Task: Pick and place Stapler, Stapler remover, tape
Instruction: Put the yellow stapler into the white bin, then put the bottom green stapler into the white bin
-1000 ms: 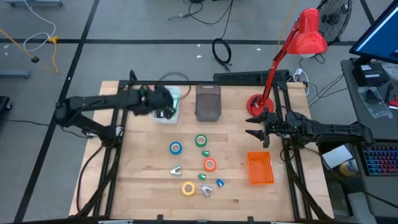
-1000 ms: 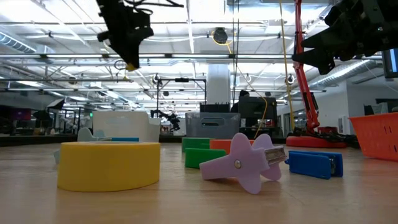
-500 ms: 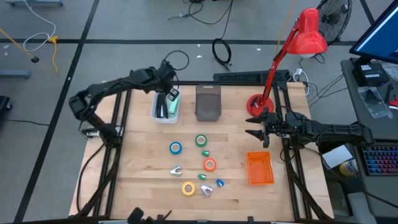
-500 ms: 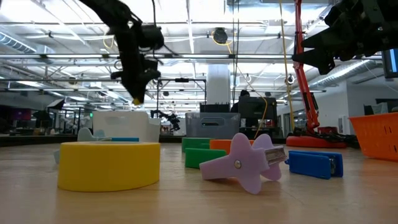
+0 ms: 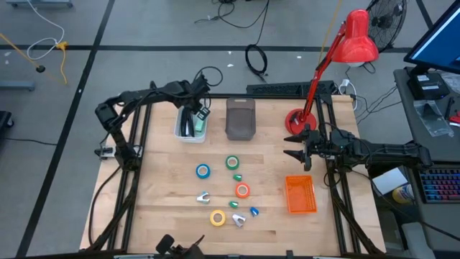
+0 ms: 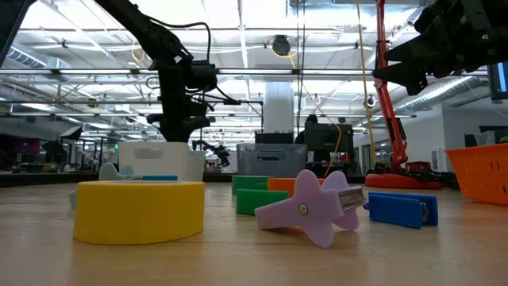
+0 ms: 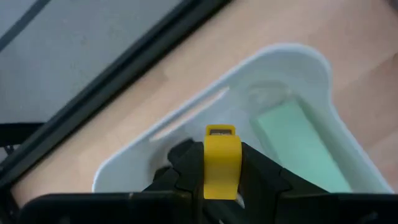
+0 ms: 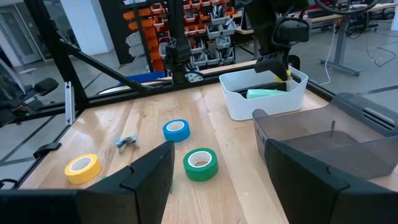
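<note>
**Left arm lowering yellow stapler into white bin; release pending**

The left gripper (image 5: 194, 115) stands over the white bin (image 5: 181, 134) at the table's far side, its jaws narrowly set and clamped on a yellow stapler (image 7: 221, 160). A pale green item (image 7: 298, 146) already lies in the bin.

Risk, as I judge it: opening too near the bin wall could let the stapler catch the rim and tip out, or land on the green item.

The right gripper (image 5: 297, 146) waits wide open and empty near the red lamp base (image 5: 295, 119). The tape rolls, blue (image 5: 203, 171), green (image 5: 232, 163), orange (image 5: 242, 191) and yellow (image 5: 217, 217), lie mid-table.

Against the earlier frame, the left arm has swung from the bin's near side to above it and descended; the right arm is unchanged.
</note>
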Action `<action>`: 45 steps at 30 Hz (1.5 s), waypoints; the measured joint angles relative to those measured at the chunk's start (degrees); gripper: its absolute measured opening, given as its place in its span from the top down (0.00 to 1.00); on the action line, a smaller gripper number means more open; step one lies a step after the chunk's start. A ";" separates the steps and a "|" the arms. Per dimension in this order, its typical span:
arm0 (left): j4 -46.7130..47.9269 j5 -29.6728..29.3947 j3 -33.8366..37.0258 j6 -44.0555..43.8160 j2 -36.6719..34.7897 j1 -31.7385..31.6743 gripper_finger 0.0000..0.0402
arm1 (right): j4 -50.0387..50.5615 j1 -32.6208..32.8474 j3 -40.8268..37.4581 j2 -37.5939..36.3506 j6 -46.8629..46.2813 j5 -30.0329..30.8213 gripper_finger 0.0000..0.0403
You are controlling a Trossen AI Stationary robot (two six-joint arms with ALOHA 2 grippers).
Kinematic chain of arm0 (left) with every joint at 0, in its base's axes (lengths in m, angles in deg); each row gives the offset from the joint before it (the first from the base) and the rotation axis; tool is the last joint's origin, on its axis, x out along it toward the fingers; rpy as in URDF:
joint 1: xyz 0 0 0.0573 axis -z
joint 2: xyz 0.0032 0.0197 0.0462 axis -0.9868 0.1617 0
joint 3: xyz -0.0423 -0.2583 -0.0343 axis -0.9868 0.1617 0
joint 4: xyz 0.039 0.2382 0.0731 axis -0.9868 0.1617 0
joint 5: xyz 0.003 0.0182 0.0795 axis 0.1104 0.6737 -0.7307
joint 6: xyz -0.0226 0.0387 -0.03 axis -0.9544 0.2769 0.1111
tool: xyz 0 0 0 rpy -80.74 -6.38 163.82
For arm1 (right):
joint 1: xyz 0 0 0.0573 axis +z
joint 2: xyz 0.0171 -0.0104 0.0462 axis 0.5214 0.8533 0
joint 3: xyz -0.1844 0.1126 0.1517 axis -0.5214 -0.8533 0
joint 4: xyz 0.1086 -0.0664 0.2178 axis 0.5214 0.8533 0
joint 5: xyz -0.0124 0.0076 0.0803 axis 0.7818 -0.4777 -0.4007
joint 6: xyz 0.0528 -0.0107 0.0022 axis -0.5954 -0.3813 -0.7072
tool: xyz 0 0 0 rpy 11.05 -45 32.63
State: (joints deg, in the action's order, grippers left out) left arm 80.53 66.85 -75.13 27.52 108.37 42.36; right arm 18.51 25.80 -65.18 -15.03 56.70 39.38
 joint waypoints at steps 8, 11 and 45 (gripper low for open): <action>-0.70 0.57 -0.07 -3.08 1.64 0.54 0.80 | 0.00 -0.02 0.00 0.00 0.00 0.00 0.40; -1.05 0.48 -0.07 -3.56 2.74 0.54 0.80 | 0.00 -0.02 0.00 0.00 0.00 0.01 0.40; -0.87 0.39 -0.07 -4.16 3.06 0.49 0.57 | 0.00 -0.01 0.00 0.00 0.00 0.00 0.40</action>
State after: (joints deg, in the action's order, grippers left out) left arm 79.66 67.24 -75.20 23.37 111.43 42.85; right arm 18.51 25.78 -65.18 -15.03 56.70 39.38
